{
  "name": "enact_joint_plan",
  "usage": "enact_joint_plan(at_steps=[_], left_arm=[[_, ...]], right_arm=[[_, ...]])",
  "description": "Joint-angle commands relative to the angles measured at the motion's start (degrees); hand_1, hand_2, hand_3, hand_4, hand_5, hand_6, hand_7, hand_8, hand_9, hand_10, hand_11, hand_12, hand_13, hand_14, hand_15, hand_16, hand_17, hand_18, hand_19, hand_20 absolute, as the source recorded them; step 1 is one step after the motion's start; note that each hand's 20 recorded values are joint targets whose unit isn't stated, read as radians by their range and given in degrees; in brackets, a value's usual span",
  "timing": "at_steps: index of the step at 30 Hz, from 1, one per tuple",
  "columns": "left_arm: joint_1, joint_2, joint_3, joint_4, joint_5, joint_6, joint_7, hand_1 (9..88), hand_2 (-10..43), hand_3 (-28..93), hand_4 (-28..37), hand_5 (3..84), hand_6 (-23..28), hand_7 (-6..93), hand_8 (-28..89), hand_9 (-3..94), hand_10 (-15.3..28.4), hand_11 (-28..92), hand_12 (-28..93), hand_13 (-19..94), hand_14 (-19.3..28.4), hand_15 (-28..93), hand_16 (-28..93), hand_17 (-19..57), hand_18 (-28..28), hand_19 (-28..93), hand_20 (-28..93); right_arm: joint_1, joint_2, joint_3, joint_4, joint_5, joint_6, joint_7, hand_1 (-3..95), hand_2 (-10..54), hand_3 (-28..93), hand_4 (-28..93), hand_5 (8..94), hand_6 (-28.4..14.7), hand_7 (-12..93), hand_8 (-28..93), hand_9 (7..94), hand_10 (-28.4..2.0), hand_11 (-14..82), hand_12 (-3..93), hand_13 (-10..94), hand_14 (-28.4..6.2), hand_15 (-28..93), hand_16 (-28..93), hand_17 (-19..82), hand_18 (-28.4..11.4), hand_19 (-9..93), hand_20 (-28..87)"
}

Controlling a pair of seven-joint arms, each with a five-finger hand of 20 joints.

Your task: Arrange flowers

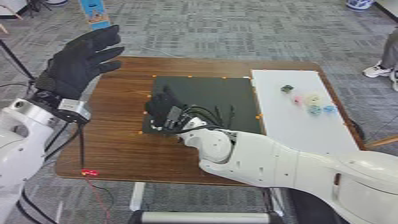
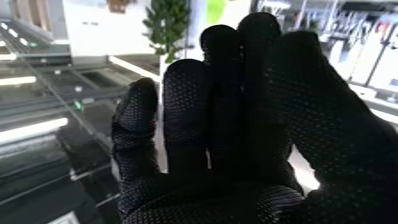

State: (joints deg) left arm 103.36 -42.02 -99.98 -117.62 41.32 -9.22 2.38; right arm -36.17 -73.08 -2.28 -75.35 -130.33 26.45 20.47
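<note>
Can't make out petals on the little flowers (image 1: 313, 100) right of the black mat (image 1: 222, 87), way too small. Same with the dark green bit (image 1: 287, 88) nearer the mat. Can't tell stems from cables in thin strands (image 1: 233, 114) over it, or see the part beneath the right hand (image 1: 163, 105). Lose the right arm (image 1: 266, 161) off-frame, down and right of the mat.

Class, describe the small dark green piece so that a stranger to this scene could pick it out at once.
On the brown wooden table, find the white sheet right of the black mat. Toward its far end lies the dark green piece, darker than its neighbours and farther from the robot than the pink piece, cream piece and blue pieces.
</note>
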Motion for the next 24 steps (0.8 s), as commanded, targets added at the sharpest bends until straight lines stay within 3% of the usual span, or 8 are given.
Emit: enact_joint_plan(at_steps=[1,6,8,10,15,17,21,24], left_arm=[[-0.22,-0.51,-0.11,0.02,-0.32,-0.55,-0.32,21.4,-7.2,67,-28.3,23.6,2.3,17.3,-9,19.3,9.9,16,16,17,12.7,15,5,-13.5,22.0,38,7],[1.02,-0.98,-1.13,-0.46,-0.3,-0.47,-0.35,21.3,-7.3,67,-28.3,23.6,2.3,17.2,-9,19.3,9.8,16,16,17,12.6,15,5,-13.5,22.0,39,7],[1.3,-1.44,-1.41,-0.54,-0.2,-0.6,-0.47,21.4,-7.2,67,-28.3,23.6,2.3,17.2,-9,19.3,9.8,16,16,17,12.7,15,5,-13.5,22.0,39,7],[2.52,-2.02,-2.29,-0.9,-0.18,-0.54,-0.31,21.4,-7.2,67,-28.3,23.6,2.3,17.2,-9,19.3,9.8,16,16,17,12.7,15,4,-13.5,22.0,39,7],[6.79,-4.29,-4.82,-2.12,-0.33,-0.32,-0.13,21.3,-7.7,67,-28.3,23.6,2.3,17.2,-9,19.3,9.9,16,16,17,12.6,15,5,-13.5,22.3,39,7],[8.37,-5.48,-5.54,-2.66,-0.45,-0.24,-0.51,21.6,-8.5,66,-28.3,23.5,2.3,17.1,-9,19.2,9.8,16,16,17,12.6,14,5,-13.3,22.6,39,7],[11.55,-7.6,-6.58,-3.76,-0.14,-0.08,0.56,22.4,-9.3,64,-28.3,23.5,2.3,17.0,-9,19.1,9.8,16,16,17,12.6,14,5,-13.3,22.9,39,7],[14.29,-9.16,-7.76,-4.58,-0.15,0.06,0.31,23.2,-9.5,62,-28.3,23.3,2.3,16.9,-9,19.1,9.7,15,16,17,12.6,14,5,-13.3,23.1,39,6]], right_arm=[[0.76,-0.57,0.13,0.28,-0.63,1.51,0.11,49.9,-9.5,79,-28,65.2,6.0,51,1,66.8,-5.9,29.0,51.9,51,-5.9,71,45,21,-17.9,76,56],[-0.55,1.06,2.9,-2.07,-1.86,-0.74,0.12,45.8,-9.5,79,-28,58.2,4.7,45,-6,63.3,-6.6,28.9,50.1,51,-7.1,73,42,21,-17.9,76,56],[-2.2,2.96,5.93,-4.19,-1.56,-3.14,0.21,42.0,-9.5,81,-28,54.2,4.6,38,-11,60.8,-7.2,34.3,44.7,48,-8.4,76,35,20,-17.9,76,56],[-3.92,5.39,8.32,-5.53,-1.66,-1.62,1.19,35.6,-9.5,86,-28,48.5,2.4,34,-17,49.1,-9.3,40.7,31.7,43,-9.7,76,31,18,-18.3,76,55],[-11.37,15.05,17.16,-11.83,0.25,2.26,3.32,28.7,-9.5,82,-28,39.0,-2.2,30,-15,36.4,-12.1,38.1,27.4,36,-11.5,75,27,16,-19.1,75,55],[-15.71,18.97,22.4,-14.15,0.32,3.07,4.34,32.1,-9.5,74,-28,37.3,-3.0,29,-14,34.9,-12.7,37.7,27.4,35,-11.7,75,27,16,-19.2,75,55],[-23.91,26.08,32.94,-18.32,2.35,3.35,5.7,43.3,-9.5,50,-28,35.8,-3.9,28,-13,34.4,-13.3,37.4,27.7,35,-12.7,76,26,16,-19.5,76,55],[-29.27,29.72,40.67,-19.48,2.3,1.82,6.97,45.1,-9.5,40,-28,35.8,-4.2,27,-13,34.8,-13.8,36.3,27.5,34,-13.3,76,26,16,-20.1,75,56]])
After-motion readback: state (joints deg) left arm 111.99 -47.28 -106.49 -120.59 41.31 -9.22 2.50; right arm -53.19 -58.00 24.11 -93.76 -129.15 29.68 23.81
